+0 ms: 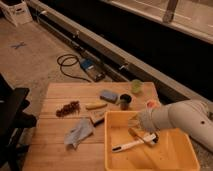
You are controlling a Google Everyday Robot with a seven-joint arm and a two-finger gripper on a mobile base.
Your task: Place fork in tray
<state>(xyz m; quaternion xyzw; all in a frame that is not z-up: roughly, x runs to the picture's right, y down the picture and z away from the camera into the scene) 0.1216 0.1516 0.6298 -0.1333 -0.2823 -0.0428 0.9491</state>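
The yellow tray (112, 150) sits on the front right of the wooden table (50, 137). My gripper (134, 122), at the end of the white arm (175, 117) coming from the right, is well above the tray's back left part. A thin grey-brown fork (140, 136) shows just under the gripper, inside the tray; whether it is held or lying there is unclear. A white-handled utensil with a dark head (132, 144) lies across the tray floor.
On the table are a blue sponge (108, 95), a dark cup (125, 101), a green cup (136, 86), a stubby yellow piece (95, 105), a brown cluster (68, 108) and a blue-grey cloth (79, 133). A black chair (12, 115) stands at left.
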